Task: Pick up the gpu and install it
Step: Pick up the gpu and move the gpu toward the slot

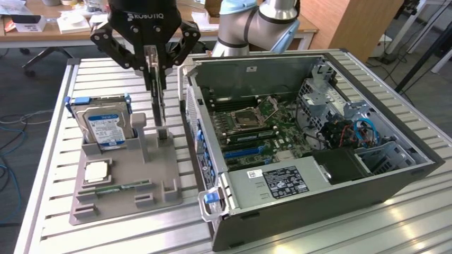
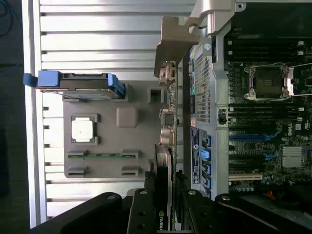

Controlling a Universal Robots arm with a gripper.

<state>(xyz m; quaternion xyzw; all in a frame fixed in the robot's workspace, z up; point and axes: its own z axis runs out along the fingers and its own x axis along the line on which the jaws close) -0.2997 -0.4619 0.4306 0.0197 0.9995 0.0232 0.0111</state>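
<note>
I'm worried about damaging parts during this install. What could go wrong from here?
1. The end effector pinches the graphics card near its top edge only, so the long card hanging below could tilt or slip.
2. The card's lower end is right at the gray holder's upright slot, so a sideways move might snag it.
3. The card hangs close beside the computer case, so its metal bracket could catch on the case rim.

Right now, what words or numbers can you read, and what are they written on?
"ROBOTIQ": on the body of the gripper.
"NVIDIA": on the edge of the gpu, between the jaws.
Label on the hard drive: too small to read.
Label on the power supply: too small to read.
</note>
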